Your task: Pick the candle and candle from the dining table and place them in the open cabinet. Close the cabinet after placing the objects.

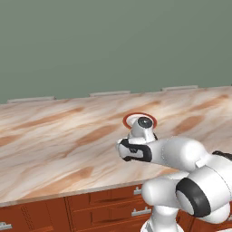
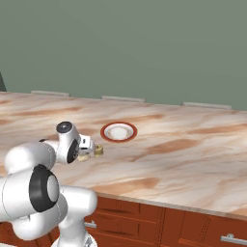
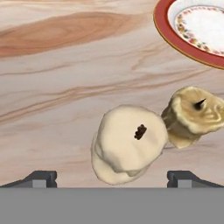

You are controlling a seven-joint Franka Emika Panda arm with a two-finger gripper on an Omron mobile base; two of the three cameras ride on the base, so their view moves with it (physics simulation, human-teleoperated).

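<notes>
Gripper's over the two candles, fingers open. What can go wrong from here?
1. The cream candle and the tan candle stand so close they look to be touching; closing on one may knock or drag the other.
2. The red-rimmed plate lies just past them on the dining table; a nudged candle could roll against it.
3. The gripper sits wide over the cream candle, whose knobby shape may slip.

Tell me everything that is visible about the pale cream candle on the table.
The pale cream candle is a stubby, knobby, waxy-looking lump with a small dark wick spot on top. It stands upright on the marble table, close beside the tan-yellow candle; whether they touch is unclear. The red-rimmed plate lies apart from it. The open pincer hangs above it without gripping it.
</notes>
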